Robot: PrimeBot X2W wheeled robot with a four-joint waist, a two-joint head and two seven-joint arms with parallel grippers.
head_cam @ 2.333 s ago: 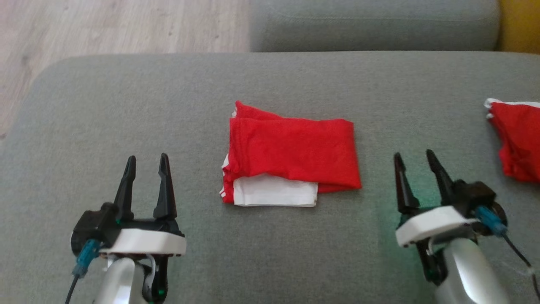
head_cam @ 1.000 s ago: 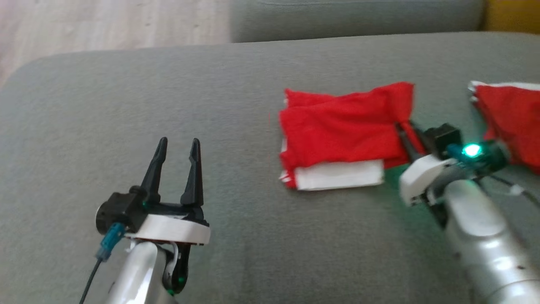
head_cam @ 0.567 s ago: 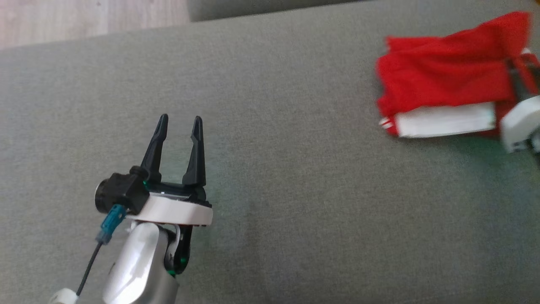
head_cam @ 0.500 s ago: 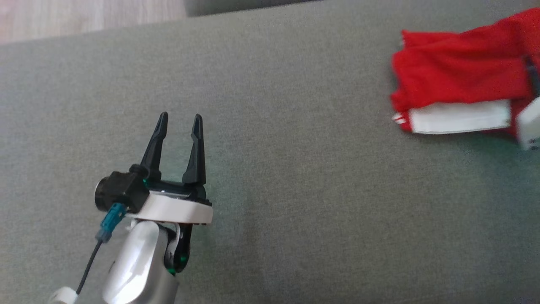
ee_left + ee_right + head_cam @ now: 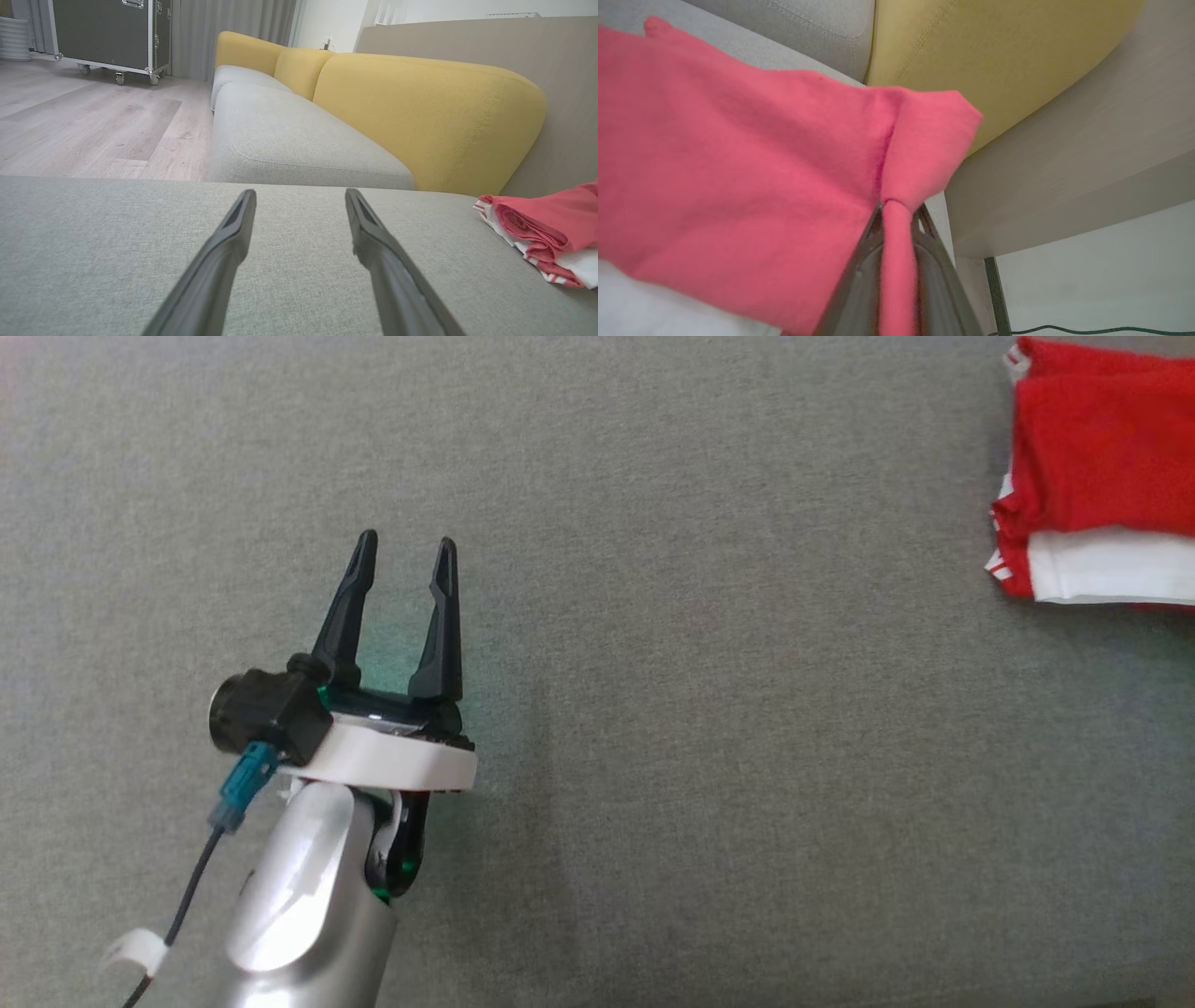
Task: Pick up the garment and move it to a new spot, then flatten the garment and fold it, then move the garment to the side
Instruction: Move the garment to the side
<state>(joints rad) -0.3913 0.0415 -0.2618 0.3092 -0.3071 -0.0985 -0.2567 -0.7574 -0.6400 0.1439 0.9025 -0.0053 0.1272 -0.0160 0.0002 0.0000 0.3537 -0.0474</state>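
Left claw (image 5: 406, 541): jaws spread wide, empty, poised over the grey sofa seat (image 5: 728, 728). Right claw (image 5: 896, 210): pinched tight on a fold of the red-and-white garment (image 5: 1102, 457). Garment lies folded on the seat, off to the left claw's right and well apart from it.

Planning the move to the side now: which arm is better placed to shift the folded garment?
Right. The right gripper is shut on a pinch of the red garment at its edge, seen in its wrist view. The left gripper is open over bare sofa cushion, well apart from the garment.
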